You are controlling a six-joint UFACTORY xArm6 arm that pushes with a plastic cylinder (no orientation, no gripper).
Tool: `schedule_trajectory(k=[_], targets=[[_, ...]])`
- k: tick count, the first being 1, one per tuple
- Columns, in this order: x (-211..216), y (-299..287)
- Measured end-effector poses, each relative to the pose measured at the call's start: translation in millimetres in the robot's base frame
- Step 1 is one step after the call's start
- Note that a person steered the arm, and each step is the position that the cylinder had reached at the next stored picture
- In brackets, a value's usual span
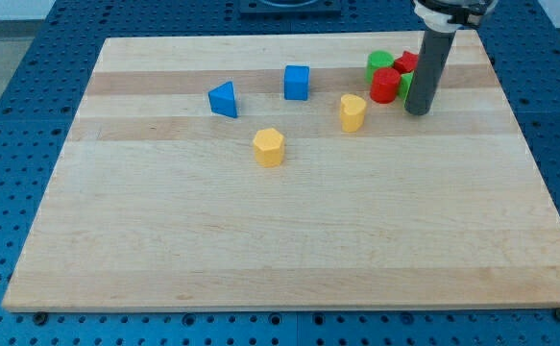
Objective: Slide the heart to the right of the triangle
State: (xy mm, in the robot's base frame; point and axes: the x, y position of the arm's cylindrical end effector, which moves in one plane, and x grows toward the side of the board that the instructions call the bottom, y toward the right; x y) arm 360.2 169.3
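A yellow heart block (353,111) lies on the wooden board (289,240), right of centre near the view's top. A blue triangle block (224,99) lies to its left. My tip (417,111) rests on the board to the right of the yellow heart, about a block's width away from it, and just right of a red cylinder (385,86). The rod (427,67) rises from the tip toward the view's top.
A blue cube (297,82) sits between the triangle and the heart, slightly higher. A yellow hexagon block (269,147) lies below them. A green block (380,63), another red block (406,62) and a green piece behind the rod cluster at the upper right.
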Motion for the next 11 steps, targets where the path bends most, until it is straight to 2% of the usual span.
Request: schedule_trajectory(k=[2,4,7,9,11], targets=[[5.8,-1.7],[27.3,-51.3],[23.6,-101.6],[2.3,-81.9],[2.3,-139.9]])
